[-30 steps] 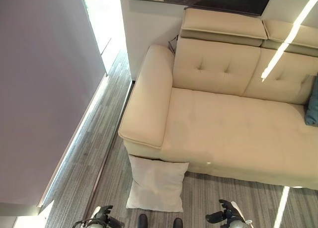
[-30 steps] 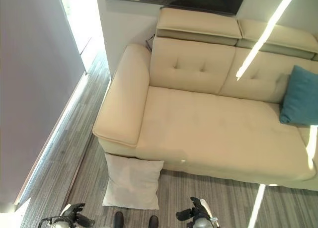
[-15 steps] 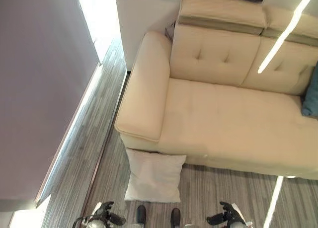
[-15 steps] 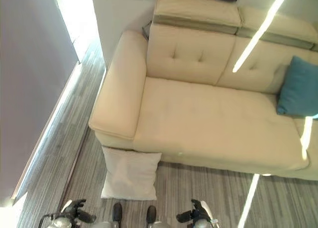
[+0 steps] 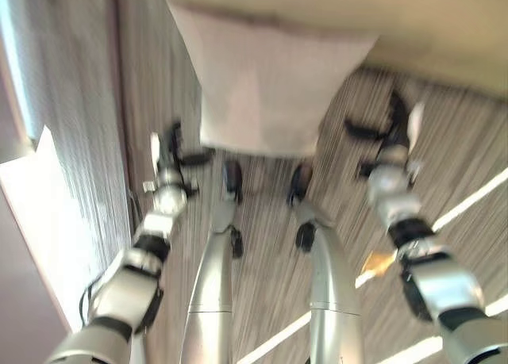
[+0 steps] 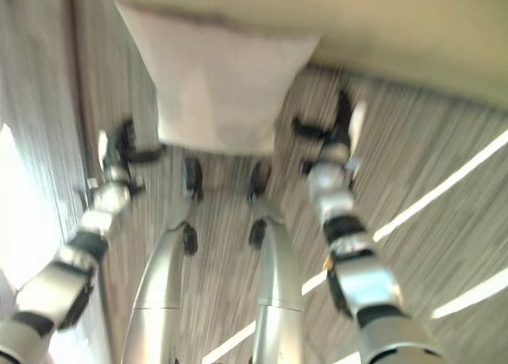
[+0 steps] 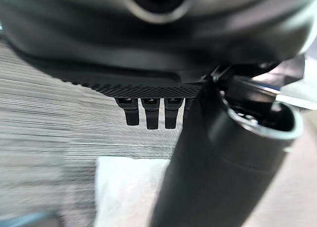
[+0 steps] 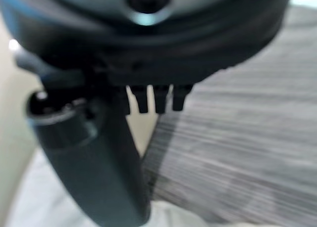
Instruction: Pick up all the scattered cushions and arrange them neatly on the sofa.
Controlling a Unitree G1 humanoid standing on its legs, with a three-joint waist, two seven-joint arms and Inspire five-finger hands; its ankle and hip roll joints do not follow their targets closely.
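The white cushion (image 5: pixel 258 94) is seen on the floor (image 5: pixel 349 221), leaning against the sofa (image 5: pixel 429 23) front, so nothing is judged gathered here yet. The left hand (image 5: pixel 171 154) and right hand (image 5: pixel 393 126) are held just beside its two lower corners, fingers relaxed and empty.

Cushion (image 5: pixel 262 94): plain white, no print, faint grey shading across its face.
Sofa (image 5: pixel 381 15): beige to cream upholstery, unpatterned.
Floor (image 5: pixel 262 300): grey, with fine darker and lighter streaks running in parallel lines; pale bright stripes of light cross it.
Left hand (image 5: pixel 176 154): dark, near black.
Right hand (image 5: pixel 390 130): dark, with a white cover on the back of the hand.
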